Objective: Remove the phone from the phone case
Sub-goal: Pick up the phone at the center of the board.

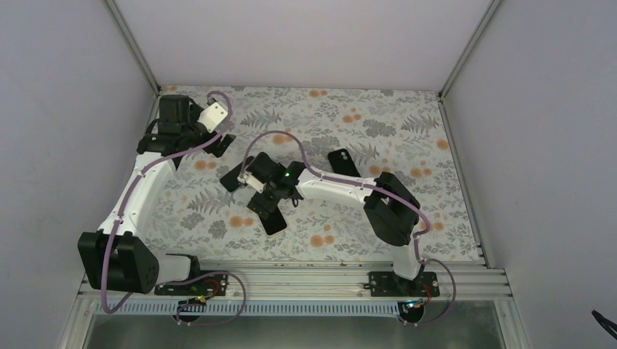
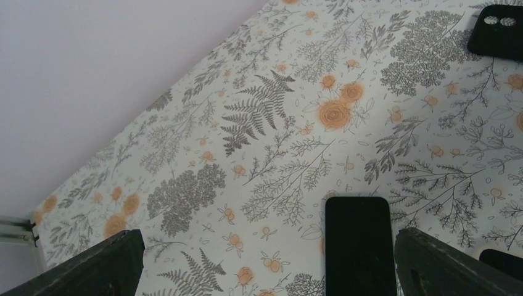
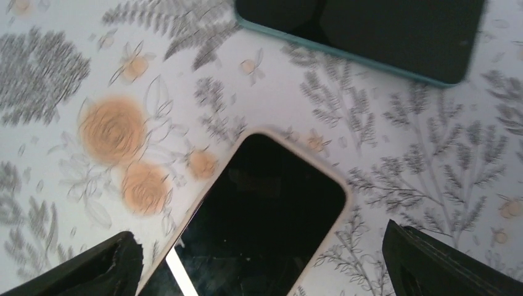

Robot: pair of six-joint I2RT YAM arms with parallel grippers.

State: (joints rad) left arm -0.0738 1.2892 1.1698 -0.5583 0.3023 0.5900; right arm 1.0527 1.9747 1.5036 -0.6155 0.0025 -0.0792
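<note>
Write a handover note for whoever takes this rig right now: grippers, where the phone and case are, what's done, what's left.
Left gripper: open, empty, above a black phone lying flat.
Right gripper: open, empty, over the phone in the pale case, which lies screen up.
A teal-edged phone lies beyond it, apart.
Done: nothing yet; the phone sits fully in its case.
Left: probably pin or grip the case with one gripper, then work the phone out with the other.

A fixed camera high at the near edge looks down over the whole floral tabletop (image 1: 407, 123), while the wrist cameras look past the left fingers (image 2: 92, 265) obliquely and the right fingers (image 3: 432, 265) very closely at patches of it.
</note>
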